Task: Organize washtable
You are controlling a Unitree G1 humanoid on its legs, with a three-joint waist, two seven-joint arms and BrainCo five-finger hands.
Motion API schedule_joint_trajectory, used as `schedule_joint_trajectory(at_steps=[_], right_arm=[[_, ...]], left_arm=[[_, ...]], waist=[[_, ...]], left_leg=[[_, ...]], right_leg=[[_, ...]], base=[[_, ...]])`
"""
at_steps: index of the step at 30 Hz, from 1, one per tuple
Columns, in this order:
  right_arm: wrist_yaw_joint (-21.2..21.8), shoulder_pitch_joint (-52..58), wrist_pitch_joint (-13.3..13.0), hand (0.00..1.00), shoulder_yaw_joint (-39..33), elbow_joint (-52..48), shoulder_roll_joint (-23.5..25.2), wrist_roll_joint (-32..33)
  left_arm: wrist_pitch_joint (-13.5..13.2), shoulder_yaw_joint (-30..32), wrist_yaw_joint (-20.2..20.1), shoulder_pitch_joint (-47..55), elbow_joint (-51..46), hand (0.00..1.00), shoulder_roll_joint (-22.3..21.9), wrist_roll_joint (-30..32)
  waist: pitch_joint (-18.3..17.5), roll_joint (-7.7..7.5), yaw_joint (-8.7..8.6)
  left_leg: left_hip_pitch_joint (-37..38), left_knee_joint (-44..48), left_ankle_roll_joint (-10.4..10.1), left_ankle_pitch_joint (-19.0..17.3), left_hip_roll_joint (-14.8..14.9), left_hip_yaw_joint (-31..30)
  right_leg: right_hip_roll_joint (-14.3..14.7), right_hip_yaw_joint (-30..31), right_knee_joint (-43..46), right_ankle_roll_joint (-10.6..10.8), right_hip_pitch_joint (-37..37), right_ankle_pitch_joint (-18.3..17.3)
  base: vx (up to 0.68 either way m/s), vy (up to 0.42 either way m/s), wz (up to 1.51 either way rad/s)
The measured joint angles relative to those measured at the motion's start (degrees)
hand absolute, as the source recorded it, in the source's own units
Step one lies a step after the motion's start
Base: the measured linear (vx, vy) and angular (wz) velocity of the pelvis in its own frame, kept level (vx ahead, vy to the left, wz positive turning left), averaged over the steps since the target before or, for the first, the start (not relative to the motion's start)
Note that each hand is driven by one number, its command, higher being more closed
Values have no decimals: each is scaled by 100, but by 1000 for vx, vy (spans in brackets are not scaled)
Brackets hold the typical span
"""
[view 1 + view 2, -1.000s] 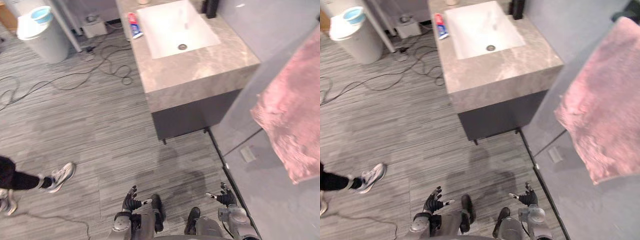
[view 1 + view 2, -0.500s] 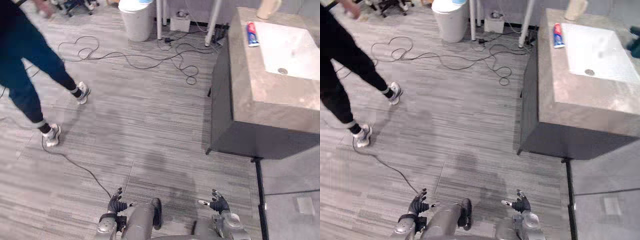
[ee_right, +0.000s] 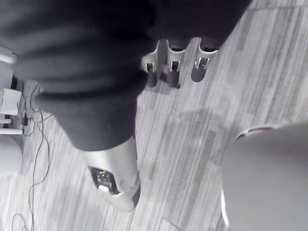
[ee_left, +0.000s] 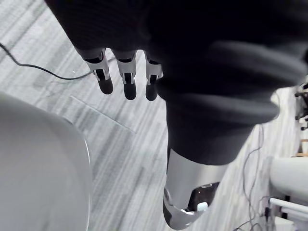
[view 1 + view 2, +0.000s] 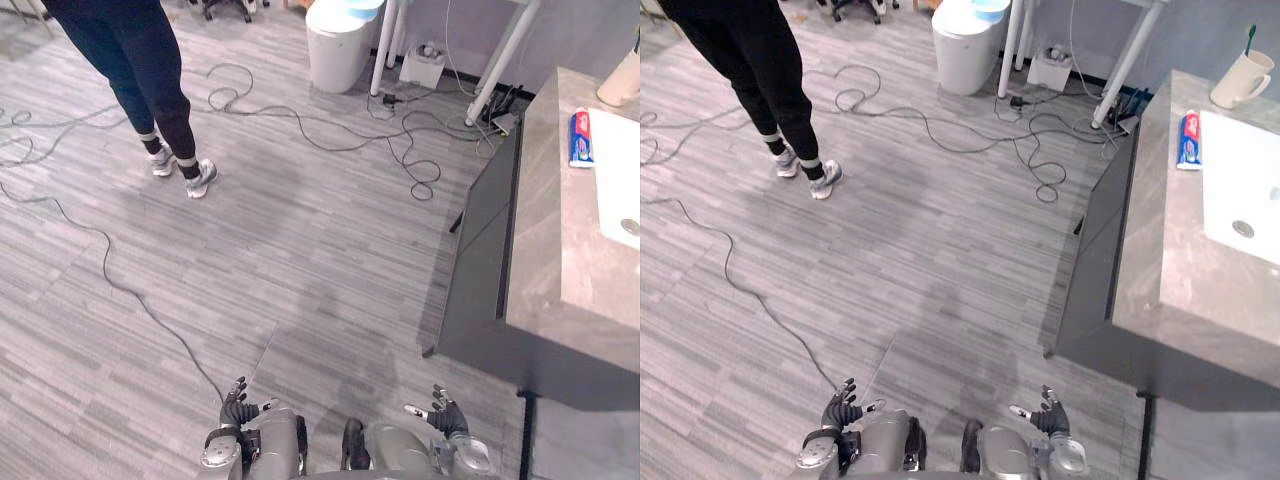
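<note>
The fingers [image 4: 129, 86] of the left hand [image 5: 238, 404] are seen straight and slightly apart above the grey plank floor [image 5: 940, 250], curled round nothing. The fingers [image 3: 199, 70] of the right hand [image 5: 441, 412] are likewise extended and loosely spread, with the thumb set out to the side. Both hands are held low, well apart from the washtable [image 5: 1170, 270], the right hand the nearer to its dark front. A white sink [image 5: 1245, 185] is set into the washtable's grey stone top. A toothpaste tube [image 5: 1188, 139] is laid flat on that top just beside the sink. A cream cup [image 5: 1238, 80] holding a green toothbrush [image 5: 1249, 38] is stood at the washtable's far corner. A white toilet [image 5: 968, 45] is seen on the floor beyond the washtable's far end, and a person [image 5: 760, 70] in dark trousers is stood well apart from the washtable.
</note>
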Motion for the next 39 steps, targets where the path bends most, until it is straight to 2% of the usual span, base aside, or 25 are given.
schedule_joint_trajectory(at_steps=[2,4,5,6,7,8,9,11,12,13,15,17,19,20,22,24,25,26,27,29,31,33,35,37,39], right_arm=[[-6,-39,5,0,-51,12,-4,1],[-22,-51,7,0,-72,70,-43,-6],[-30,-82,5,0,-75,122,-52,-7],[-50,-91,5,0,-66,204,-60,-15],[-55,-77,12,0,-23,280,-17,-22],[-54,-57,21,0,18,290,66,-27],[-38,-10,19,0,51,219,241,-40],[-8,9,21,0,158,71,308,-95],[8,46,20,0,198,-40,299,-135],[13,78,19,0,238,-153,293,-143],[23,134,11,0,315,-318,295,-177],[30,213,4,0,452,-455,294,-191],[30,173,1,0,478,-436,278,-198],[31,140,-5,0,491,-374,248,-213],[27,-53,-3,0,594,-123,138,-237],[26,-146,-3,0,647,19,60,-275],[24,-143,-7,0,641,20,36,-293],[29,-153,-4,0,632,33,-61,-298],[27,-175,-4,0,597,35,-124,-307],[26,-170,-8,0,447,2,-121,-304],[10,-101,10,0,379,-69,-107,-253],[-5,-16,13,0,373,-218,-64,-168],[-26,-6,5,0,343,-295,5,-129],[-25,14,15,0,226,-287,69,-111],[-35,34,29,0,125,-288,133,-110]], left_arm=[[-4,-7,0,-30,-34,0,12,-1],[-9,-23,0,-34,-52,0,-12,-4],[-7,-78,2,-30,-50,0,-15,-7],[-12,-136,4,67,-48,0,-40,-20],[-20,-102,12,101,-26,0,-66,-81],[-15,-113,8,77,-25,0,-11,-85],[-14,-108,7,30,-37,0,72,-96],[-6,-113,8,19,-104,0,125,-106],[0,-132,8,54,-124,0,103,-109],[1,-145,10,66,-165,0,58,-113],[-3,-221,11,65,-222,0,11,-116],[-5,-290,9,60,-235,0,-10,-117],[3,-288,9,64,-194,0,-15,-120],[3,-284,10,66,-164,0,-5,-120],[13,-253,8,87,-6,0,47,-114],[22,-242,5,102,105,0,130,-108],[22,-242,3,107,122,0,131,-108],[24,-236,-28,83,220,0,124,-102],[17,-239,-103,55,200,0,115,-96],[20,-229,-122,38,198,0,43,-51],[41,9,-147,100,176,0,-168,-39],[34,61,-163,79,75,0,-178,-40],[32,60,-166,61,-5,0,-178,-39],[26,83,-166,14,-72,0,-213,-39],[22,115,-165,-13,-87,0,-253,-36]], waist=[[24,-46,10],[19,-48,61],[-17,17,152],[-95,152,206],[-183,151,266],[-240,26,288],[-341,-235,297],[-367,-378,309],[-359,-366,281],[-338,-321,290],[-304,-224,289],[-280,-173,292],[-258,-204,264],[-257,-208,285],[-248,-192,272],[-262,-226,133],[-265,-228,91],[-294,-187,28],[-317,-78,-3],[-270,27,-21],[-201,157,2],[-180,122,37],[-173,68,105],[-157,37,159],[-150,38,167]], left_leg=[[-266,-600,-21,19,-248,-18],[-414,-2015,-95,442,-556,-266],[-420,-2855,-100,888,-629,-443],[-391,-3651,-106,1334,-540,-667],[-392,-3469,44,2084,-473,-665],[-422,-3338,173,2188,-519,-573],[-476,-3080,345,2007,-582,-294],[-352,-2781,598,1673,-548,107],[-55,-2716,685,1430,-538,272],[302,-2726,705,1188,-499,443],[787,-2795,707,886,-440,627],[1128,-2841,729,590,-401,779],[1432,-2924,688,437,-305,988],[1621,-3001,608,345,-215,1114],[1900,-3163,409,319,-38,1349],[2245,-3409,131,252,-32,1484],[2337,-3446,68,219,-51,1474],[2546,-3542,-81,182,9,1452],[2515,-3391,-265,220,167,1369],[2302,-2643,-355,204,401,1185],[1685,-367,-584,468,955,714],[1360,703,-511,378,1098,514],[1068,841,-437,223,1058,446],[744,160,-327,118,924,278],[496,-838,-339,125,638,-347]], right_leg=[[-195,226,-165,0,264,0],[-387,474,-207,2,410,1],[-395,660,-260,8,459,4],[-303,904,-354,127,549,2],[-355,1174,-363,357,688,-98],[-423,1270,-344,389,684,-114],[-639,1439,-124,486,520,-57],[-776,1695,729,853,124,197],[-827,1785,1475,1088,-129,455],[-871,1769,2347,1199,-441,386],[-849,1499,3243,1160,-915,170],[-867,1035,3538,1066,-1460,-33],[-859,502,3157,1009,-1847,-186],[-850,22,2622,990,-2027,-183],[-723,-657,1421,809,-2133,51],[-527,-921,66,606,-2105,971],[-503,-868,29,504,-2081,1281],[-443,-830,135,148,-2064,1547],[-335,-890,226,65,-2042,1349],[-170,-910,213,-73,-1877,1222],[212,-695,-125,-256,-1179,1081],[394,-330,-290,-352,-699,993],[457,101,-469,-348,-386,962],[460,594,-511,-304,-257,938],[437,1057,-507,-179,-166,865]], base=[[444,68,-24],[414,143,-42],[490,255,-85],[605,350,-114],[501,291,-104],[468,234,-90],[375,144,-79],[486,208,-96],[528,268,-109],[382,224,-93],[264,192,-78],[222,126,-59],[253,-1,-45],[306,-66,-61],[281,-68,-61],[361,-98,-32],[501,-149,-2],[521,-160,1],[605,-231,-2],[467,-217,-16],[463,-147,-56],[391,-56,-88],[317,-12,-118],[226,96,-124],[229,212,-119]])
